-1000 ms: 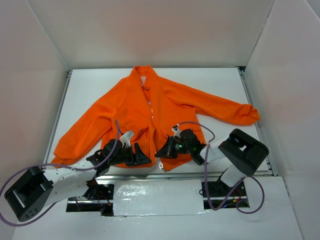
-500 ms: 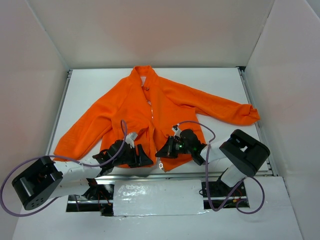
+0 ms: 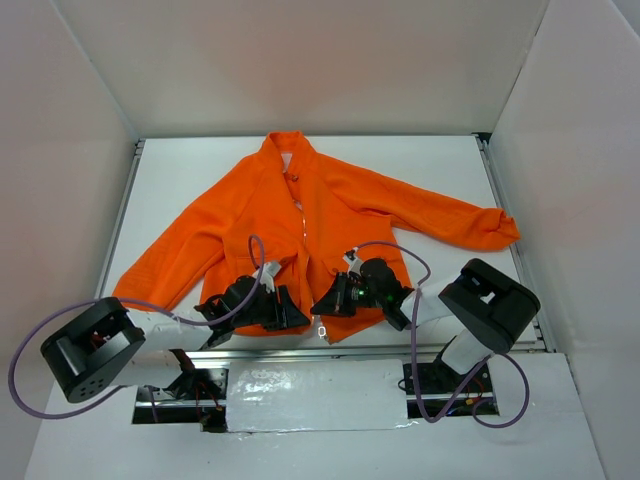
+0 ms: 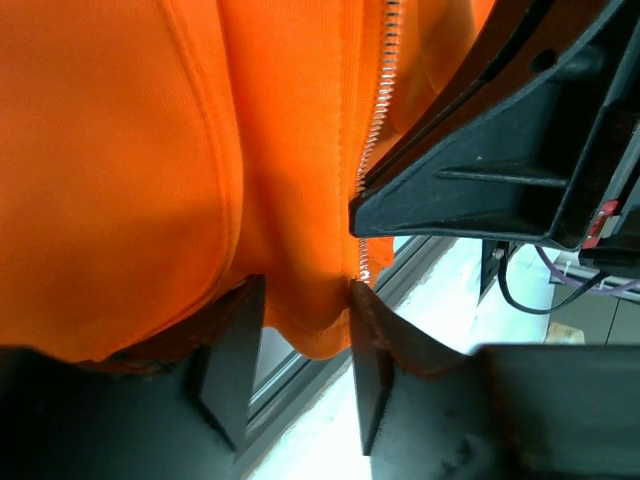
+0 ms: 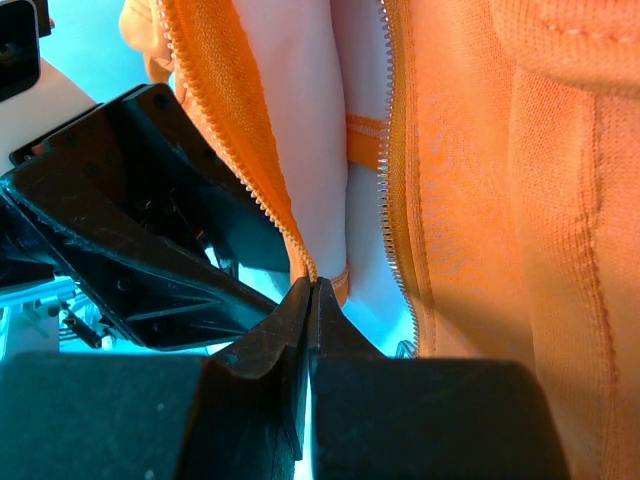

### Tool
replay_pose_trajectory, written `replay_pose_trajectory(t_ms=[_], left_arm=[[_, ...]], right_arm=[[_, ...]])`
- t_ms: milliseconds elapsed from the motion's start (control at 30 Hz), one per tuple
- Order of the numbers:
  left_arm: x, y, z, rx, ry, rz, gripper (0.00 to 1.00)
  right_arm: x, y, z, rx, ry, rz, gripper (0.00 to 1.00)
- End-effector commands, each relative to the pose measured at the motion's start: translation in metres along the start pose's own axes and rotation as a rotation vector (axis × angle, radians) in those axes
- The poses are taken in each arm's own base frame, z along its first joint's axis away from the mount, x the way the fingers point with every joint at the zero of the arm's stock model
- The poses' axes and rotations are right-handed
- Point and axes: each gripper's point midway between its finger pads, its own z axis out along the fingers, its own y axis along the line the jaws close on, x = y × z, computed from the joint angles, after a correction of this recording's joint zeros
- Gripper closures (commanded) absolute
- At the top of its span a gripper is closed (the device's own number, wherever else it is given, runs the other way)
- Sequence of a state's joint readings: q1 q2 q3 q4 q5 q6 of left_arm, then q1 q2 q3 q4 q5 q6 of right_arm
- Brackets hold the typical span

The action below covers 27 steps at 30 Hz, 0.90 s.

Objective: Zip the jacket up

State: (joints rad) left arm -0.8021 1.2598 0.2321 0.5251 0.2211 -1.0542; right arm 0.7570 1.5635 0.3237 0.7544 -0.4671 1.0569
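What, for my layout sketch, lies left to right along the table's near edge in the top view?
Left arm's joint block → left gripper → right gripper → right arm's joint block; both grippers sit at the jacket hem.

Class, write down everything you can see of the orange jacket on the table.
The bright orange fleece-like jacket lies flat on the white table, its stand collar at the far side and both long sleeves spread outward. Its pale zipper is unjoined at the hem, where the two toothed edges lie apart. The right gripper is shut on the bottom end of one zipper edge. The left gripper straddles the hem beside a zipper end, fingers apart.
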Motion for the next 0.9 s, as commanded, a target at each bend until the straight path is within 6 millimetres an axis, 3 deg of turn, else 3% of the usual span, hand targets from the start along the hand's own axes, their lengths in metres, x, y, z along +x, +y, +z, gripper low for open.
replay_pose_trajectory(t_ms=[0, 33, 300, 367, 467, 533, 600, 633, 733, 767, 833, 867], left_arm=[[-0.008, -0.023, 0.003, 0.095, -0.022, 0.025, 0.51], [-0.007, -0.024, 0.003, 0.103, -0.016, 0.022, 0.59], [-0.004, -0.029, 0.005, 0.137, 0.001, 0.021, 0.81], [-0.003, -0.027, 0.006, 0.137, 0.007, 0.014, 0.96], [-0.002, -0.030, 0.006, 0.153, 0.006, 0.010, 1.00], [-0.003, -0.033, 0.004, 0.177, -0.007, 0.003, 1.00], [-0.006, -0.036, 0.000, 0.200, -0.035, -0.013, 1.00], [-0.007, -0.039, -0.002, 0.209, -0.040, -0.010, 1.00], [-0.014, -0.036, -0.006, 0.192, -0.089, -0.042, 1.00], [-0.017, -0.035, -0.008, 0.185, -0.106, -0.071, 1.00], [-0.025, -0.028, -0.013, 0.153, -0.172, -0.109, 1.00], [-0.025, -0.023, -0.016, 0.138, -0.189, -0.140, 1.00]], right_arm=[[0.001, 0.006, 0.003, -0.022, 0.012, -0.032, 1.00], [0.001, 0.005, 0.004, -0.020, 0.012, -0.031, 1.00], [0.001, 0.002, 0.006, -0.012, 0.019, -0.025, 1.00], [0.002, 0.003, 0.007, -0.013, 0.023, -0.026, 1.00], [0.002, 0.004, 0.007, -0.021, 0.028, -0.027, 1.00], [0.004, 0.007, 0.005, -0.043, 0.030, -0.033, 0.88], [0.005, 0.015, 0.001, -0.081, 0.033, -0.046, 0.58], [0.005, 0.015, 0.001, -0.081, 0.031, -0.046, 0.51], [0.003, 0.019, -0.004, -0.083, 0.017, -0.075, 0.43], [0.005, 0.012, -0.004, -0.042, 0.021, -0.072, 0.43], [-0.003, 0.016, -0.009, -0.021, -0.008, -0.115, 0.42], [-0.002, 0.001, -0.012, 0.063, -0.017, -0.103, 0.42]])
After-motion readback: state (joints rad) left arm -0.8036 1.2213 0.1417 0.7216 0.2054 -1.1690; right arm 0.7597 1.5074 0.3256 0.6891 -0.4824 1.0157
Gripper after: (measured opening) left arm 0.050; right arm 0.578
